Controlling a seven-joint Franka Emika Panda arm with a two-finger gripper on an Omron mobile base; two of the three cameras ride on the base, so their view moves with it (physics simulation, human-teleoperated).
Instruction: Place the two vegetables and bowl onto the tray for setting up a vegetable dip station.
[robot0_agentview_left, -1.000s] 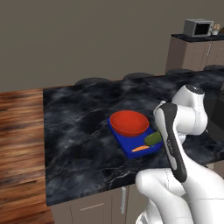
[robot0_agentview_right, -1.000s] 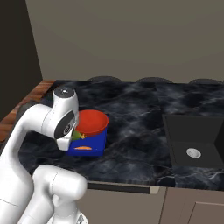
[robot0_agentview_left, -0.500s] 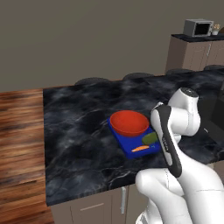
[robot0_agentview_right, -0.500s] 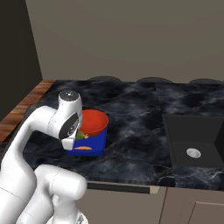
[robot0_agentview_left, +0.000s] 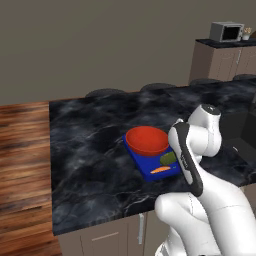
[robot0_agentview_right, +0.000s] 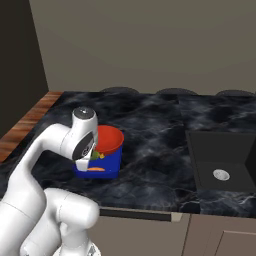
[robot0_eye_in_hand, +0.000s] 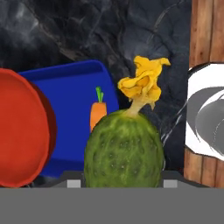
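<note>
My claw (robot0_eye_in_hand: 118, 183) grips the green vegetable (robot0_eye_in_hand: 124, 148) above the blue tray (robot0_agentview_left: 145, 164) on the desk (robot0_agentview_left: 90, 150). The tray holds the red bowl (robot0_agentview_left: 147, 141) and the carrot (robot0_agentview_left: 160, 170).

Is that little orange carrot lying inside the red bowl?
No, the carrot lies flat on the blue tray, in front of the red bowl and apart from it.
</note>
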